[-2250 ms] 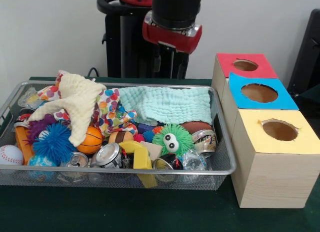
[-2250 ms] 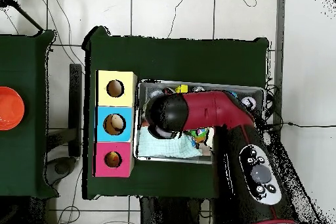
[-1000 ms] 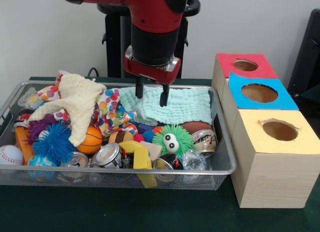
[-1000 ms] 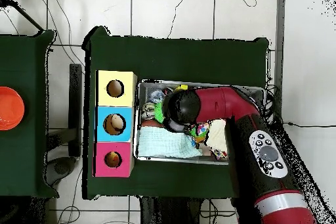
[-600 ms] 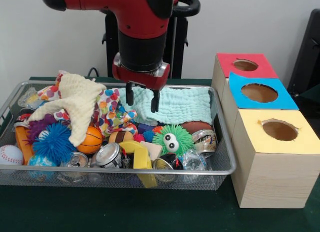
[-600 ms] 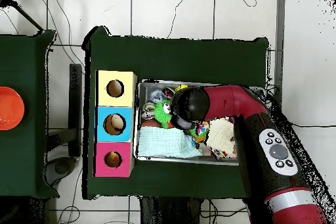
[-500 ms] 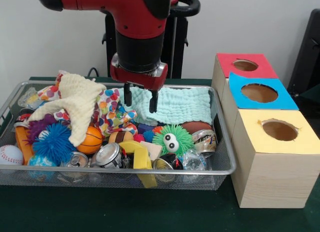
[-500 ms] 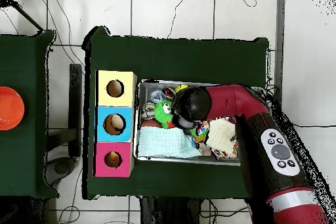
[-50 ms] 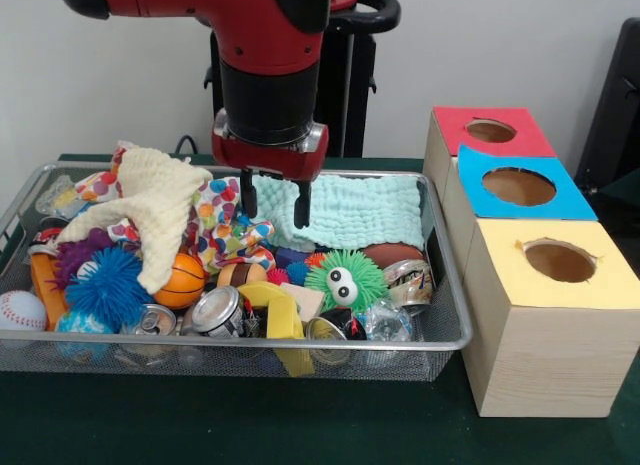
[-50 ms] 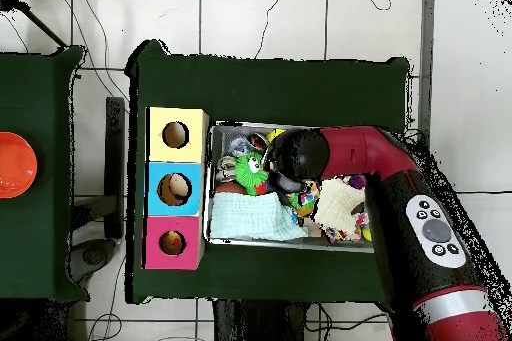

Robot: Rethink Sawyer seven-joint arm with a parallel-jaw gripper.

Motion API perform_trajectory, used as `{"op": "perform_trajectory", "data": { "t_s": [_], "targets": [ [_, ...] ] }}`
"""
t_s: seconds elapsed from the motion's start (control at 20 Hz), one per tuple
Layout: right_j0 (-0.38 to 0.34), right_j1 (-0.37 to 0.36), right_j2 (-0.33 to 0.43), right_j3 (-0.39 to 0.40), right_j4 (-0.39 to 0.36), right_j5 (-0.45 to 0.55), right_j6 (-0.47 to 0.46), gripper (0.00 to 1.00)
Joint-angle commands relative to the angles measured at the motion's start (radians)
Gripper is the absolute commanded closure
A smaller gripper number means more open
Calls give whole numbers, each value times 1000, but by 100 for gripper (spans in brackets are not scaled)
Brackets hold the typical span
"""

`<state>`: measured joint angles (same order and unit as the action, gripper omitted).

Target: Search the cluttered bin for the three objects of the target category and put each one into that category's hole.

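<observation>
The wire bin is full of clutter: a mint cloth, a cream cloth, a polka-dot cloth, a green fuzzy toy with eyes, a small basketball, a blue spiky ball, a baseball and crushed cans. My gripper hangs open and empty over the clutter in front of the mint cloth, beside the polka-dot cloth. In the overhead view the arm's head hides the gripper; the green toy lies just left of it.
Three wooden boxes with round holes stand beside the bin: red top, blue top, yellow top. A brown football and another can lie at the bin's right end. An orange disc sits on a separate table.
The arm has come down from above the bin and swung left in the front view. The gripper stayed open.
</observation>
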<state>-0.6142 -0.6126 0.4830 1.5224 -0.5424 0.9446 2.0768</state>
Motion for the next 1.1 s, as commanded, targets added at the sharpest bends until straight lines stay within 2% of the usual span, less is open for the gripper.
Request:
{"op": "perform_trajectory", "data": {
  "t_s": [0.05, 0.3, 0.5, 1.1],
  "targets": [
    [-44, 33, 78, -52, -53, 107, -395, 0],
    [-57, 19, 85, -91, -54, 170, -468, 0],
    [-62, 10, 82, -106, -61, 184, -496, 0],
    [-67, 76, 73, -160, -78, 162, -562, 0]
  ]
}}
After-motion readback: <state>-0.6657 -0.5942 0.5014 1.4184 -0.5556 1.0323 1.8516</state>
